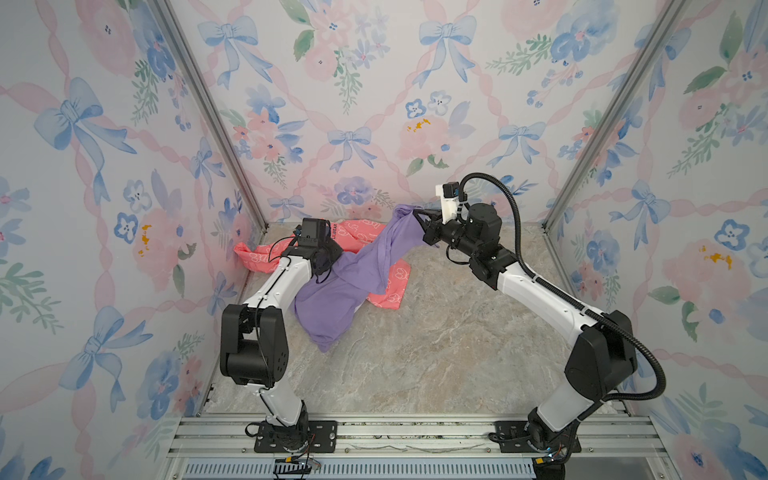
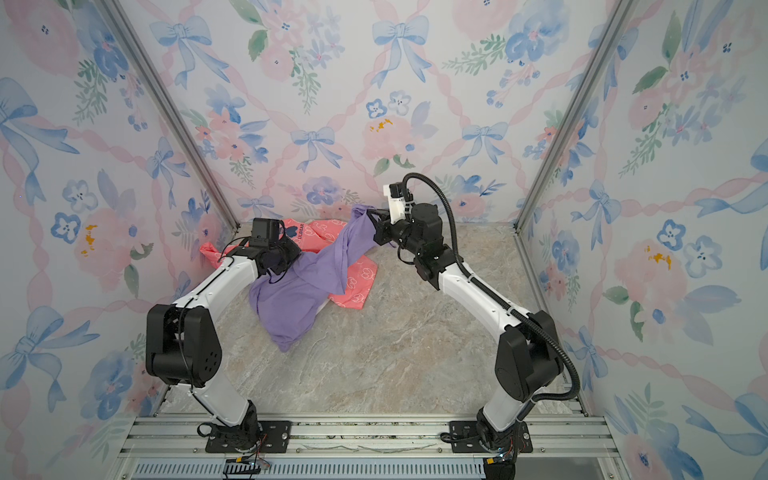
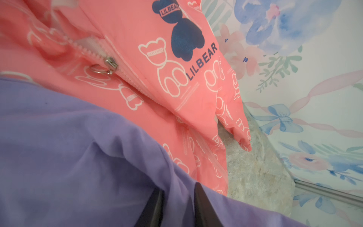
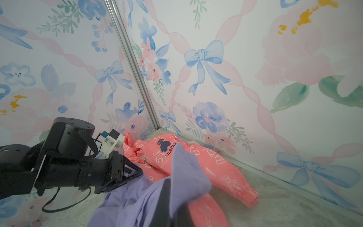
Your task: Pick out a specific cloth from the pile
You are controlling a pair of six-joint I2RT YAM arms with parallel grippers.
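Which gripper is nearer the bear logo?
Left. The left gripper is closing on the cloth right by the logo; the right gripper holds the cloth up farther off.

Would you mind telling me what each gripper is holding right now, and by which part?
The right gripper pinches the purple cloth by its raised far end; the left gripper is closing on a fold midway along it.

Right gripper is clamped on the far end of the cloth, lifted close to the far wall. Cloth slopes down left and nearward, over the pink jacket, onto the table. My left gripper is low at the cloth, jaws hidden.
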